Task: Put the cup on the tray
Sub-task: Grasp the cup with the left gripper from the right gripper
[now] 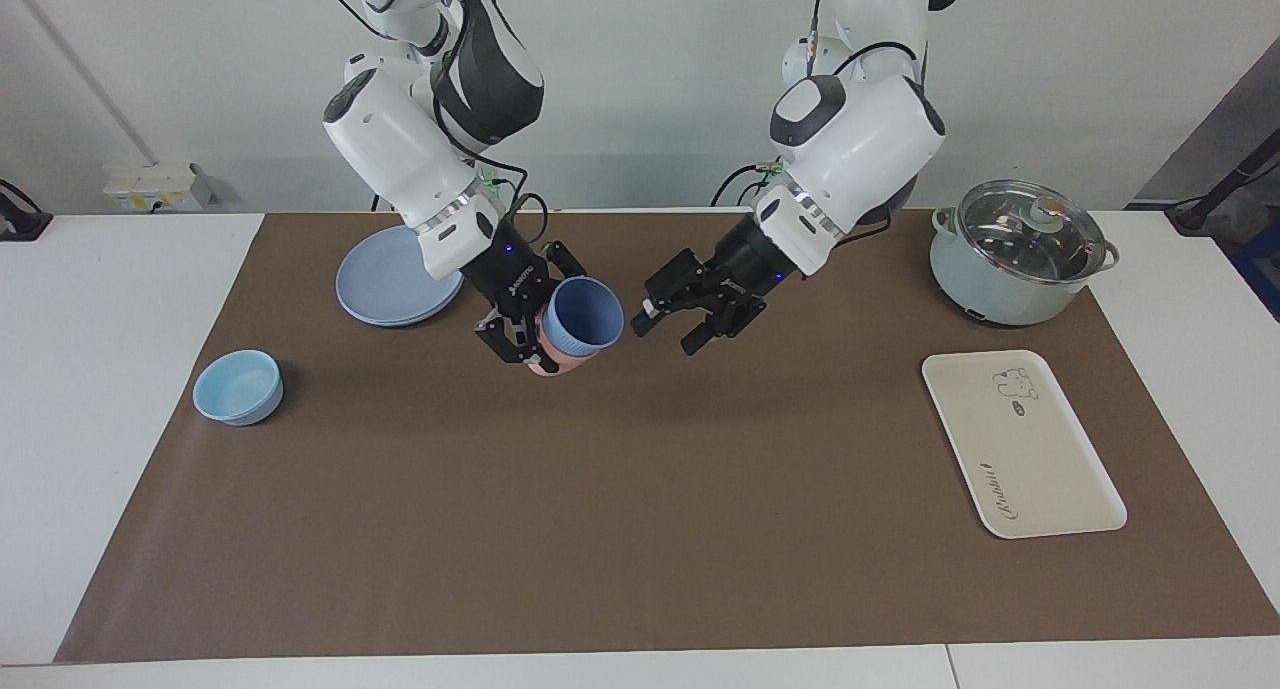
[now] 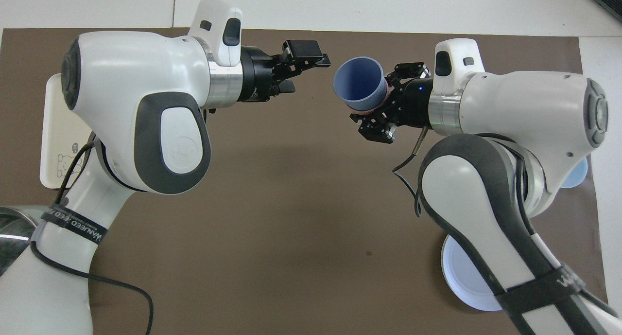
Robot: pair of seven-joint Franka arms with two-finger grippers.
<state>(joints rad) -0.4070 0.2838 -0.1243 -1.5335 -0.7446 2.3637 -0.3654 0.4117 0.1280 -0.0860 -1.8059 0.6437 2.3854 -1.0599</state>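
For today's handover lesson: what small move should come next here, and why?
Probably the left gripper, open beside the cup, should ease in around its rim. The right gripper holds the cup tilted over mid-mat, and the tray lies at the left arm's end.

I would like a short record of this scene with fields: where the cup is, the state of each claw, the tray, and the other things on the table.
cup: blue cup held tilted in the air, with a pink cup showing under it
right claw: right claw shut on the cup, over the brown mat
left claw: left claw open, empty, mouth toward the cup, not touching
tray: tray bare, at the left arm's end
others: pot, plates, bowl
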